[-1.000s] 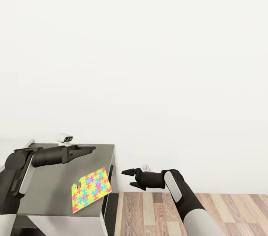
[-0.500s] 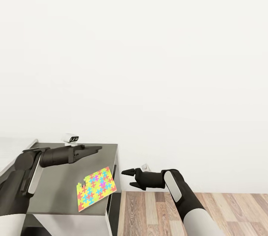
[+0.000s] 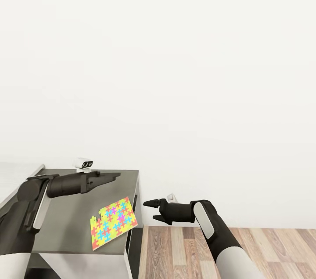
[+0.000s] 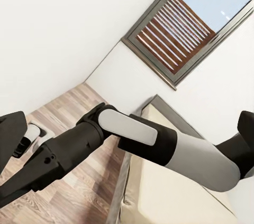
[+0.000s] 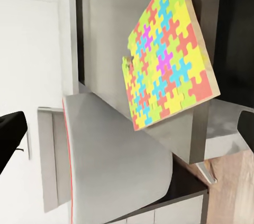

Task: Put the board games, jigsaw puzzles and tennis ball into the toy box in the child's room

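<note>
One jigsaw puzzle (image 3: 113,222) of yellow, pink, green and blue pieces lies flat on the grey table (image 3: 66,222), close to its right end edge. In the right wrist view the jigsaw puzzle (image 5: 166,49) looks close, with a gap near one corner. My left gripper (image 3: 115,176) hovers over the table behind the puzzle, and its fingertips (image 4: 10,134) stand wide apart, open and empty. My right gripper (image 3: 149,210) hangs open and empty in the air beyond the table's end, level with the puzzle. The toy box, the board games and the tennis ball are out of view.
A small white device (image 3: 83,163) is the camera on my left gripper. A white wall fills the space ahead, with wood-plank floor (image 3: 245,252) to the right. The left wrist view shows a bed (image 4: 159,197) and a window (image 4: 180,28). A grey curved shape (image 5: 116,155) sits beside the table.
A second ago the whole picture shifted a little, so the table and puzzle sit further right. Nothing has moved in the last half second.
</note>
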